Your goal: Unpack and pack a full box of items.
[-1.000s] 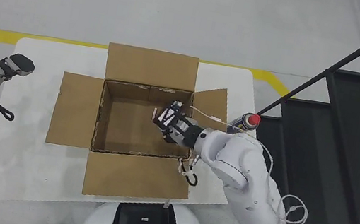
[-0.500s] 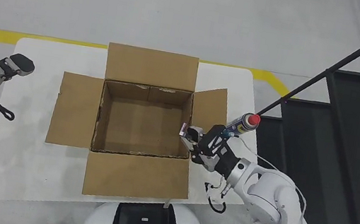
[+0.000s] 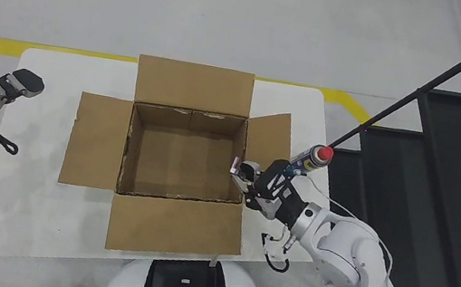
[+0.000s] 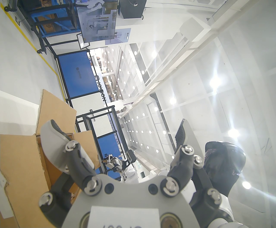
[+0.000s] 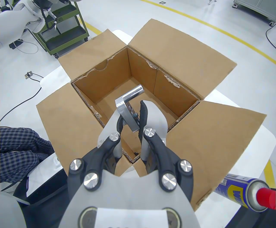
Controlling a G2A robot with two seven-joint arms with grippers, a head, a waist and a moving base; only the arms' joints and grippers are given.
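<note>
An open cardboard box (image 3: 194, 87) stands mid-table with all its flaps spread; its floor shows bare cardboard. My right gripper (image 3: 244, 176) hovers over the box's right wall near the front corner, shut on a shiny L-shaped metal part (image 5: 127, 101) whose round bar points over the box (image 5: 183, 56). The right gripper (image 5: 130, 110) clamps the part's flat plate between both pads. A blue spray can with a red cap (image 3: 313, 156) stands on the table just right of the box. My left gripper (image 3: 26, 82) sits off the table's left edge, open and holding nothing (image 4: 117, 133).
The white table (image 3: 29, 193) has bare surface left of the box. A black metal stair frame (image 3: 446, 170) stands close to the table's right side. The spray can (image 5: 243, 194) stands beside the right flap. A green cart (image 5: 62, 34) stands beyond the table.
My right gripper has come out of the box's inside, moving right and toward the front with the metal part held. In the last half second it stays still. The left arm has not moved.
</note>
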